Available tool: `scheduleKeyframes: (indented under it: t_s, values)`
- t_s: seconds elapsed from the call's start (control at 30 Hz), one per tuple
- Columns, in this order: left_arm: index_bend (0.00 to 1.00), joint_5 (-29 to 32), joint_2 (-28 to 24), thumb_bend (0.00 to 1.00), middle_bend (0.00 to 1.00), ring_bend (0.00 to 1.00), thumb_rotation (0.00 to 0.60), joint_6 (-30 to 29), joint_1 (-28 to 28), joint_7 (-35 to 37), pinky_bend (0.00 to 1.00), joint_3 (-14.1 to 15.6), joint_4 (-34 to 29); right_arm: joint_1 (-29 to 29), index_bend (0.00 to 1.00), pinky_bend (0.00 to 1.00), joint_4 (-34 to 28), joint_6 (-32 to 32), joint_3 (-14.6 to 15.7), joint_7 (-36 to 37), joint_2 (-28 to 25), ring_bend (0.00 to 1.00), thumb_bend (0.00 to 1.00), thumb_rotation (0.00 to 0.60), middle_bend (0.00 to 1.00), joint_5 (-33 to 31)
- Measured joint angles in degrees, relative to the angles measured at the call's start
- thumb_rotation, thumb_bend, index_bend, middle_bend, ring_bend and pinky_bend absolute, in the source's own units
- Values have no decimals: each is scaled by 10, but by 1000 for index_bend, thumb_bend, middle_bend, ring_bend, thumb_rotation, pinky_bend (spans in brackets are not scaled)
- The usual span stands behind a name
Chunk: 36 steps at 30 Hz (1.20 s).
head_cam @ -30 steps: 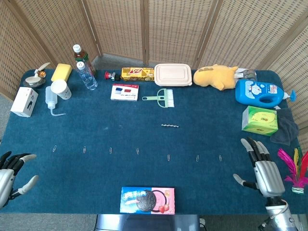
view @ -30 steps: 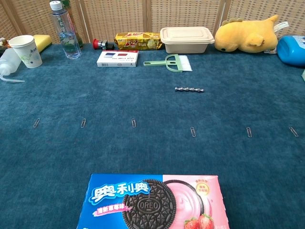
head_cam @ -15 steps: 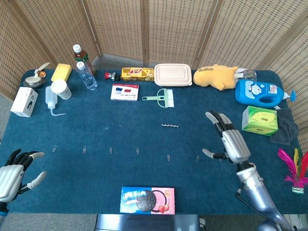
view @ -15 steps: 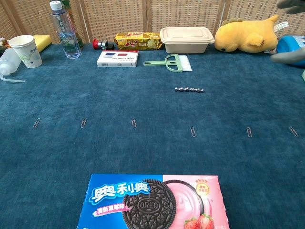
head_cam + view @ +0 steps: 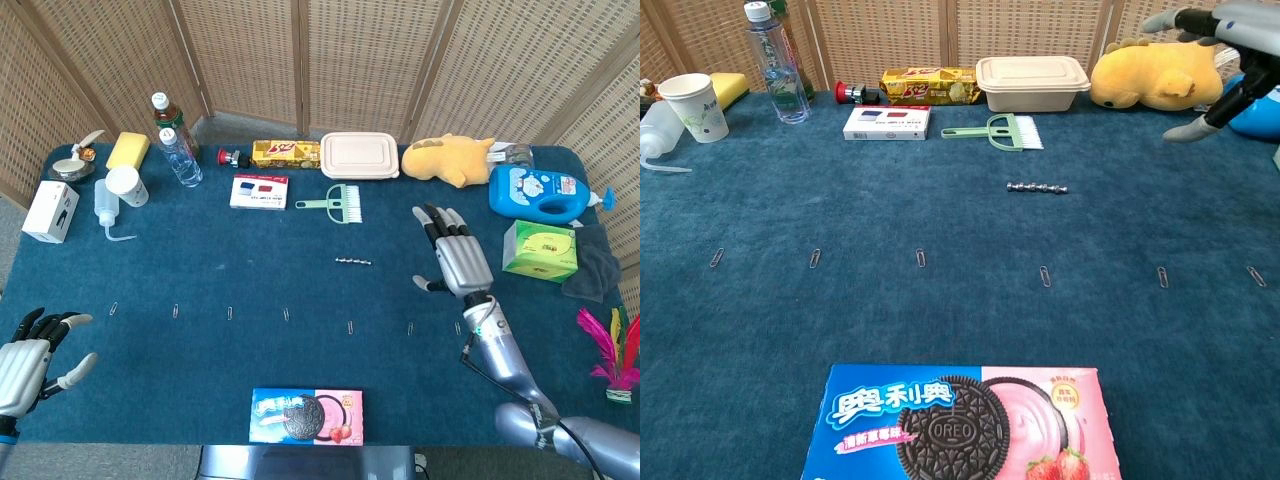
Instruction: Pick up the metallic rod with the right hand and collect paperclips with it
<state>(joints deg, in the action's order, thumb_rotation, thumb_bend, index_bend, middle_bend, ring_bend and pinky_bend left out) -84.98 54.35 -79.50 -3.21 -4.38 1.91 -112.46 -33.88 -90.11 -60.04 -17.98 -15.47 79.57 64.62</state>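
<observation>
The metallic rod (image 5: 353, 261) (image 5: 1037, 187), short and beaded, lies flat on the blue cloth near the table's middle. Several paperclips lie in a row nearer the front, among them one (image 5: 350, 327) (image 5: 1045, 275) just below the rod and others (image 5: 229, 313) (image 5: 920, 258) to the left. My right hand (image 5: 455, 258) (image 5: 1220, 45) hovers open, fingers spread, to the right of the rod and holds nothing. My left hand (image 5: 30, 358) stays open at the front left corner, away from everything.
An Oreo box (image 5: 306, 415) (image 5: 960, 425) lies at the front edge. Along the back stand bottles (image 5: 180, 155), a paper cup (image 5: 125, 185), a card box (image 5: 259, 191), a green brush (image 5: 335, 203), a lidded container (image 5: 359, 155) and a yellow plush (image 5: 452, 160). A green box (image 5: 540, 250) sits at the right.
My right hand has moved from the front right corner left and toward the back, closer to the rod. The left hand has barely shifted. Rod and paperclips stay put.
</observation>
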Motion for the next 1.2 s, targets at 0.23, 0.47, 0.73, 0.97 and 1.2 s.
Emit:
scheduleKeyframes:
  t_s: [0.23,0.47,0.73,0.97,1.2]
  values:
    - [215,1,-2,237,211,174,2,-2,1,1,36,2,0,-41,0,132,66,17,-1,-45,50,84,207,600,28,-51]
    - [215,2,-2,237,210,174,3,-3,3,-1,36,4,-2,-74,0,290,122,44,-6,-48,90,371,207,600,321,-77]
    - [215,3,-4,237,210,174,5,-5,3,-2,36,4,-3,-99,138,688,167,54,-11,-30,113,857,207,568,869,-66]
    - [215,5,-4,236,211,174,4,-2,1,-1,36,5,-2,-113,333,734,176,86,-5,-17,113,904,207,523,935,-64]
    - [215,4,-2,237,211,174,2,-4,0,0,36,3,1,-127,427,692,159,132,10,-46,93,877,210,503,916,-108]
